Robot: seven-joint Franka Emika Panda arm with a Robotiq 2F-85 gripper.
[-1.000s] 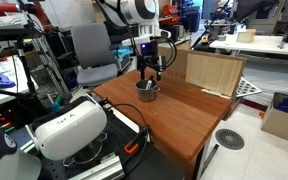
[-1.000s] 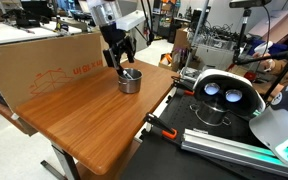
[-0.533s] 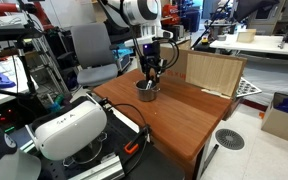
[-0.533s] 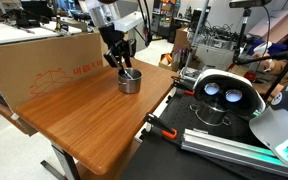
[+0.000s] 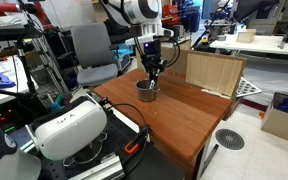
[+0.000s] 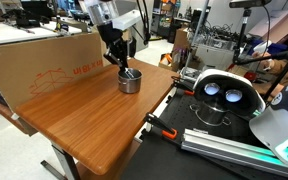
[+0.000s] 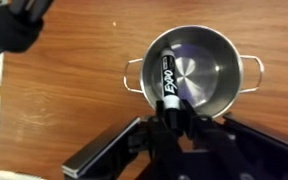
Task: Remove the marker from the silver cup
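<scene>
The silver cup (image 7: 212, 72) stands on the wooden table, a small shiny pot with two side handles, seen in both exterior views (image 5: 147, 93) (image 6: 130, 83). The marker (image 7: 167, 72), black with a white EXPO label, leans inside it with one end over the near rim. In the wrist view my gripper (image 7: 172, 116) is shut on that upper end of the marker, a dark finger on each side. In both exterior views the gripper (image 5: 152, 72) (image 6: 122, 63) points down at a slant into the cup.
A wooden board (image 5: 213, 72) stands at the table's far edge. A long cardboard box (image 6: 44, 60) runs along the table's far side. A white headset-like device (image 5: 69, 128) (image 6: 220, 94) sits off the table's edge.
The jaws have gone from wide open around the marker to shut on it. The arm, cup and marker have hardly moved.
</scene>
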